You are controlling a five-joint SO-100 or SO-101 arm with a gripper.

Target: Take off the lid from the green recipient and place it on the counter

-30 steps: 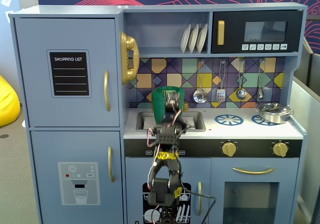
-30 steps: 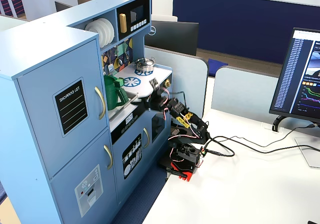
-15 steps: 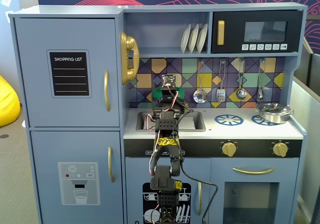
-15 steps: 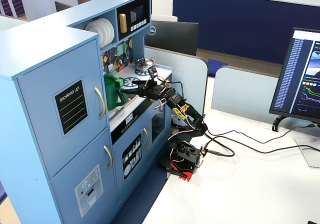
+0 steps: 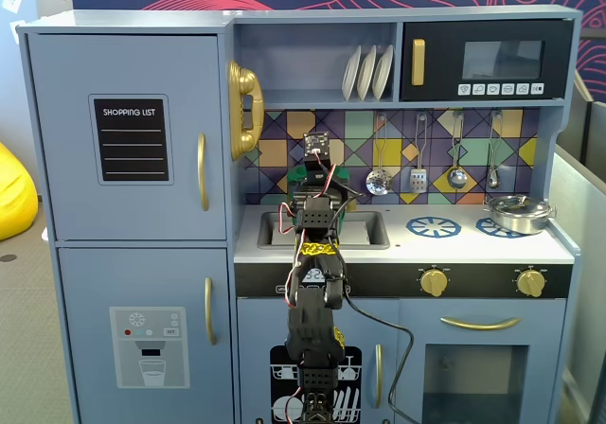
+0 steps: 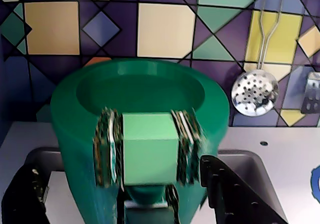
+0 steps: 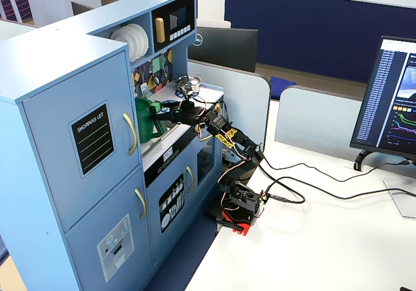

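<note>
green recipient (image 6: 135, 114) at sink | skimmer (image 6: 254, 92) hangs behind | pincer (image 6: 150, 204) close

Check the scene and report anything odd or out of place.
The green bucket still has its lid on: the wrist view shows the lid's recessed top. No lid shows on the counter. Nothing looks spilled or damaged.

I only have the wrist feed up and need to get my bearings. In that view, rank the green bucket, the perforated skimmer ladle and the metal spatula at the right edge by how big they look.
1. The green recipient, by far the largest, but it is also nearest the camera.
2. The skimmer ladle hanging on the tiled wall, counting its wire handle.
3. The spatula, smallest, though the frame edge cuts it off, so its full size is unsure.
</note>
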